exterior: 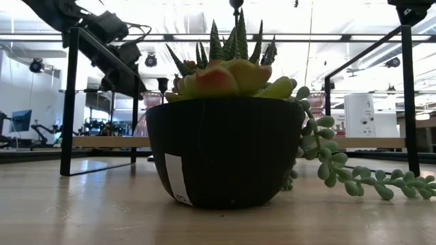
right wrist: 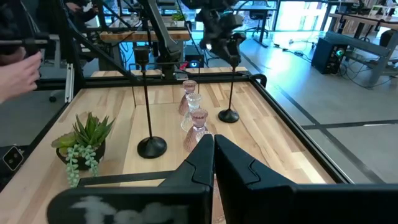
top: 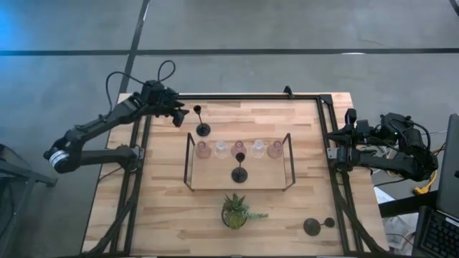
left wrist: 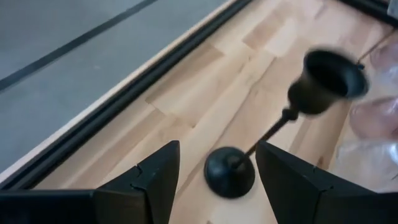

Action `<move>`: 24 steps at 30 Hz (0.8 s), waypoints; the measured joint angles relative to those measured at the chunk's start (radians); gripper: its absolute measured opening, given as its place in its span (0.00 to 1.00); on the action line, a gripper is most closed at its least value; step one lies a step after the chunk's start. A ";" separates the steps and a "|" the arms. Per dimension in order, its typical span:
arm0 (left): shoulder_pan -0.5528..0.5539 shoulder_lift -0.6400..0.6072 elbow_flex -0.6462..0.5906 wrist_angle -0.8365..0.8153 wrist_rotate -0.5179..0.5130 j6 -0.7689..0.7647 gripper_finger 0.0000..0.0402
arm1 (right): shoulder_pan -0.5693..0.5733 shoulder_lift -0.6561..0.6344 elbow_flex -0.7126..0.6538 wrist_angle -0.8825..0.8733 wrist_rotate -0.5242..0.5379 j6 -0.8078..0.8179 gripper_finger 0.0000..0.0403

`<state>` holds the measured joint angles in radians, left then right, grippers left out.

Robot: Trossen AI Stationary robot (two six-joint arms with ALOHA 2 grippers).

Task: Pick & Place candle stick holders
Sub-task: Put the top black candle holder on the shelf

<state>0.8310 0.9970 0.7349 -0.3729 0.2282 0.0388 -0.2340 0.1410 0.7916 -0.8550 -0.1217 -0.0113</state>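
Behind the tray (top: 191, 161), the open left gripper (top: 181, 115) flanks a black holder (top: 201, 122).

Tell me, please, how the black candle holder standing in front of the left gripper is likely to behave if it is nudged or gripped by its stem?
The black candle holder has a thin stem with a cup on top over a small round base, so a sideways nudge would probably tip it. The stem looks rigid and smooth, likely metal, so it could slip or swivel between the open left gripper's fingers.

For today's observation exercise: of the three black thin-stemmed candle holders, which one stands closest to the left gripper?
The black holder standing outside the tray, toward the table's far-left corner. The open left gripper hovers beside it; the second stands in the tray, the third sits near the right front corner.
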 joint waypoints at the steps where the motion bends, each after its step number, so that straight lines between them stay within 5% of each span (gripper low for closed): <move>1: 0.000 0.000 -0.013 0.006 0.007 0.015 0.54 | 0.000 0.000 0.000 0.000 0.000 0.000 0.02; 11: -0.005 0.004 -0.120 0.123 0.138 0.164 0.53 | 0.000 0.000 0.000 0.000 0.000 0.000 0.02; 24: -0.036 0.139 -0.111 0.253 0.206 0.165 0.53 | 0.000 0.000 0.000 0.000 0.000 0.000 0.02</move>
<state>0.7952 1.1365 0.6240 -0.1195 0.4347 0.2038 -0.2337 0.1409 0.7918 -0.8551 -0.1215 -0.0112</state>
